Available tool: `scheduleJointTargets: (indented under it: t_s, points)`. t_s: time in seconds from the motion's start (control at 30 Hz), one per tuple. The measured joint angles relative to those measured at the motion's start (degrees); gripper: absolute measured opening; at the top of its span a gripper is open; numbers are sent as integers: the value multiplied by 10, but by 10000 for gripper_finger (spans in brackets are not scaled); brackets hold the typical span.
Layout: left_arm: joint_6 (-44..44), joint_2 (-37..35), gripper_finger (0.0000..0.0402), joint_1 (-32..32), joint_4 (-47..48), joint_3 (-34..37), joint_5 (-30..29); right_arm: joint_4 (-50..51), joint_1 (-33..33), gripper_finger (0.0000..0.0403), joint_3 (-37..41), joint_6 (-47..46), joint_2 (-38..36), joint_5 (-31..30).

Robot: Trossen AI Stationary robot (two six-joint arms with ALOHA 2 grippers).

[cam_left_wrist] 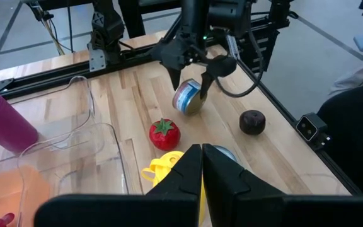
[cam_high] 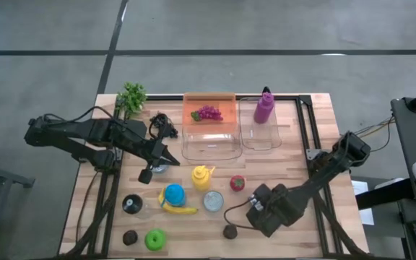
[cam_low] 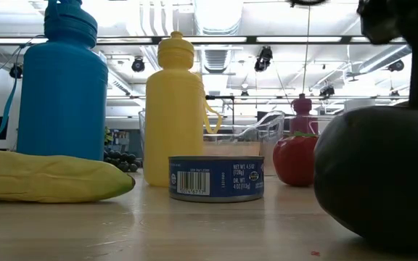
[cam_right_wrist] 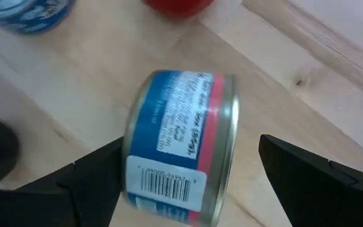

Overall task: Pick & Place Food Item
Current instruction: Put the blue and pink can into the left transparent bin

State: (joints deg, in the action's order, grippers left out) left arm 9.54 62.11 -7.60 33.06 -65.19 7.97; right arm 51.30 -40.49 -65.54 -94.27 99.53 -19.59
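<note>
So, high view first: butcher-block wooden table (cam_high: 280,170) with black rails round the edge, sitting on a grey floor crossed by dark lines. The left gripper (cam_high: 170,159) hangs mid-table beside the clear bins, fingers pressed together, holding nothing. The right gripper (cam_high: 254,208) is low at the near right part of the table, just past the red tomato (cam_high: 237,183). I can't see what's under it from up here.

Low view, level with the wood: an upright blue tin (cam_low: 216,177) dead centre, a yellow bottle (cam_low: 175,109) behind it, a blue bottle (cam_low: 62,80) and a banana (cam_low: 49,177) off to one side. A dark round lump (cam_low: 383,170) fills the other side. The room behind is a big workshop with strip lights and ceiling ducts.

Left wrist view: its own fingers (cam_left_wrist: 188,173) are closed tight. Across the table the right gripper's fingers are spread around a pink-and-blue can (cam_left_wrist: 188,98), which is tipped on the wood near a dark plum (cam_left_wrist: 253,122).

Right wrist view: that can lies on its side on the pale planks between the wide-open fingers (cam_right_wrist: 307,170), with a clear gap on one side.
</note>
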Motion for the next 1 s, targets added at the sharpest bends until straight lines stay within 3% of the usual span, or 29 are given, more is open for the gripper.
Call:
scheduleJointTargets:
  t_s: [0.3,0.73,1.0]
  points:
    - [0,0,15,0,0,0,0,-67,5,313,35,35,0,2]
    - [0,0,15,0,0,0,0,-78,8,181,47,30,0,-14]
    - [0,0,15,0,0,0,0,-79,7,180,57,25,0,-35]
